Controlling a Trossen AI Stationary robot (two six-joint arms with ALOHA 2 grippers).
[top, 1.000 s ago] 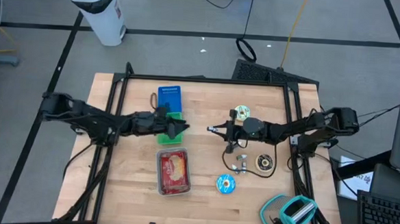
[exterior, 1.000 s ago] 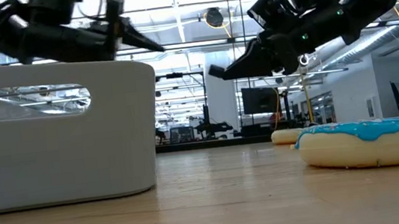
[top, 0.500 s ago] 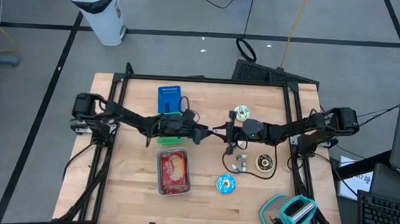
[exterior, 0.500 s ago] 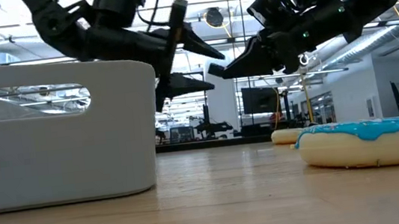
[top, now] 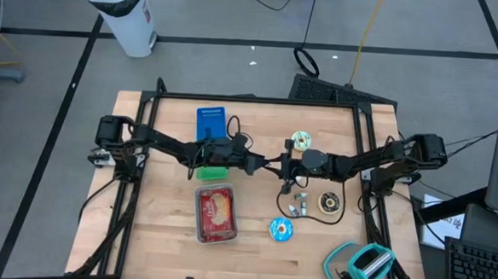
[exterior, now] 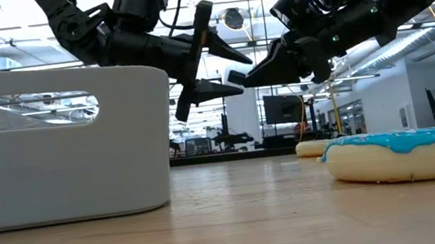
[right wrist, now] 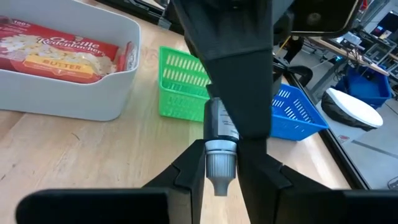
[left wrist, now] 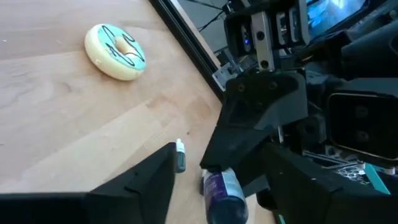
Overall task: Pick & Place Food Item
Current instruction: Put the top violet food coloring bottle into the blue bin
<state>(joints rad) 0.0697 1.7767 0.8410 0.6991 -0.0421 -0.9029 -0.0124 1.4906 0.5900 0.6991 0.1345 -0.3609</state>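
My right gripper (top: 276,164) hangs over the table's middle, shut on a small purple bottle (left wrist: 222,191) with a grey cap (right wrist: 219,163). My left gripper (top: 262,164) faces it from the table's left, open. Its two fingers (left wrist: 146,177) stand on either side of the bottle's free end without touching it. A blue-frosted donut (top: 281,229) lies on the table near the front. A pale donut (left wrist: 116,51) lies toward the far side and a chocolate donut (top: 328,203) toward the right. My right gripper pinches the bottle between its two fingers (right wrist: 193,165) near the cap end (right wrist: 217,140). It comes in nearly level from the table's right, and the bottle lies along the fingers. The bottle is lifted clear of the table, and its purple end (left wrist: 224,199) points at my left gripper.
A white bin (top: 215,215) holding a popcorn pack stands left of the front centre. A green basket (right wrist: 183,87) and a blue basket (top: 210,122) stand behind it. Small loose items (top: 295,206) and a teal tape dispenser (top: 362,263) lie on the right. A small vial (left wrist: 180,155) lies below the grippers.
My left gripper has travelled from over the green basket toward the table's middle. It now meets my right gripper at the middle, with its fingers around the bottle's free end. The right gripper and the bottle have kept still.
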